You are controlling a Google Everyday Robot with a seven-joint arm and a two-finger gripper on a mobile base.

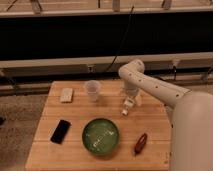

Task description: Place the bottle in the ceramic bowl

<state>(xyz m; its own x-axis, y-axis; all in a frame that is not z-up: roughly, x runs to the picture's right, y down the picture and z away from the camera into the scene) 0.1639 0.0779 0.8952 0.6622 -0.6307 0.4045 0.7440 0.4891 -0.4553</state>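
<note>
The small white bottle lies on its side on the wooden table, right of centre. My gripper hangs straight down over it from the white arm that reaches in from the right. Its fingers are open above the bottle. The green ceramic bowl sits on the table to the front left of the bottle, about a hand's width away. Only faint light streaks show inside it.
A clear plastic cup stands left of the gripper at the back. A beige block lies at the back left, a black phone left of the bowl, and a dark red-brown oblong object to its right.
</note>
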